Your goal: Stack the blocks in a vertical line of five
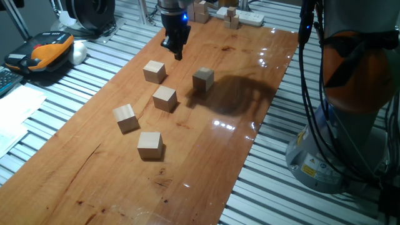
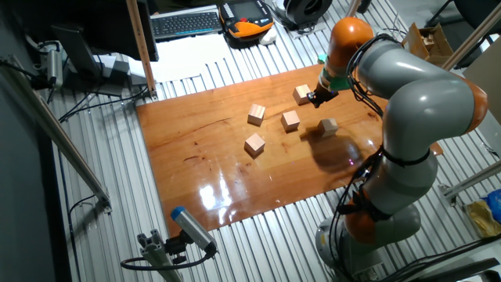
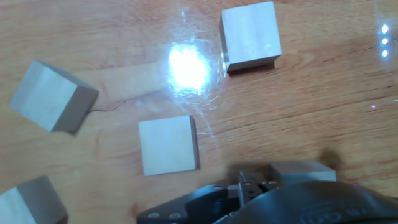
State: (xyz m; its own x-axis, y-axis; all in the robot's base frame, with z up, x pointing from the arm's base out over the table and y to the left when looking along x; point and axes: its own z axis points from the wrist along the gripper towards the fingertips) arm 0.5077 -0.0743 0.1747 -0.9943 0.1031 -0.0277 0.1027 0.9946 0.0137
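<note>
Gripper [image 1: 177, 52] hangs over the far part of the wooden tabletop [image 1: 206, 156], fingertips above the board, just beyond and to the right of the farthest-left block [image 1: 154, 71]. Fingers look close together with nothing between them, no gap showing in either fixed view; the hand view mostly shows the gripper body along the bottom edge. It's shut. Not touching any block as far as I can see.

Blocks: five loose cubes, all flat on the tabletop, none stacked.
- the one near the gripper, see above
- shaded block [image 1: 203, 79] to its right, sitting at the edge of the arm's shadow
- centre block [image 1: 165, 98] between and nearer than those two
- left block [image 1: 125, 117] further toward the camera
- nearest block [image 1: 150, 145]

All five are apart from each other, no faces touching. Other fixed view confirms the spread: four in a loose group, one [image 2: 329, 125] off toward the robot base [image 2: 368, 227].

Room: only about the near third of the board is bare wood. Blocks sit well inside the board edges; the block near the gripper is closest to the left edge. Slatted metal surface [image 1: 69, 106] surrounds the board. Small wooden pieces [image 1: 232, 19] and a white power strip [image 1: 250, 17] sit at the far end.
</note>
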